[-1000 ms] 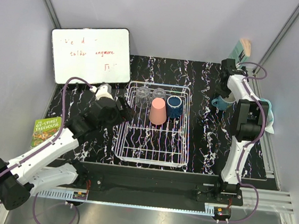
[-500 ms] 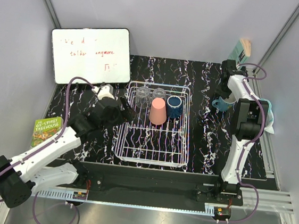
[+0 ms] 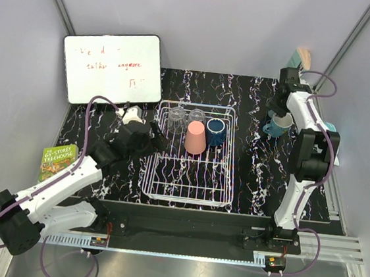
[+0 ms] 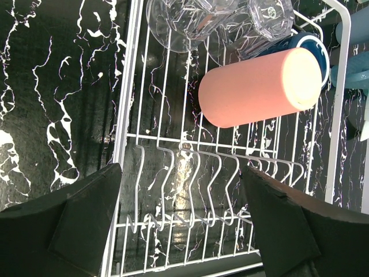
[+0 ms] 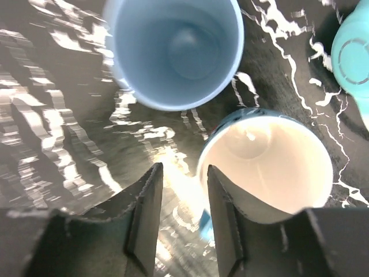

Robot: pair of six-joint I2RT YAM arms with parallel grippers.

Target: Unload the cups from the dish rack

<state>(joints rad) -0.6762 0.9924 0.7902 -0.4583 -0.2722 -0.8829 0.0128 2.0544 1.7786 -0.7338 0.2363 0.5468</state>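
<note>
The white wire dish rack (image 3: pixel 190 179) holds two clear glasses (image 3: pixel 176 118) (image 3: pixel 196 116), a salmon-pink tumbler (image 3: pixel 196 138) and a dark navy mug (image 3: pixel 215 132) at its far end. My left gripper (image 3: pixel 156 139) is open and empty at the rack's left side. In the left wrist view it (image 4: pixel 179 231) hangs over the rack's bars (image 4: pixel 190 167), short of the tumbler (image 4: pixel 259 86) and glasses (image 4: pixel 184 17). My right gripper (image 3: pixel 278 110) stands over two blue mugs on the table at the right. In the right wrist view its narrowly open jaws (image 5: pixel 183 216) are beside the white-lined mug (image 5: pixel 268 167), below the light blue mug (image 5: pixel 173 49).
A whiteboard (image 3: pixel 113 68) leans at the back left. A green book (image 3: pixel 57 161) lies at the left edge. A teal object (image 5: pixel 351 55) lies right of the mugs. A book (image 3: pixel 298 58) stands in the back right corner.
My left gripper has stayed at the rack's left edge. My right wrist has shifted slightly over the mugs. The cups in the rack have not moved.
</note>
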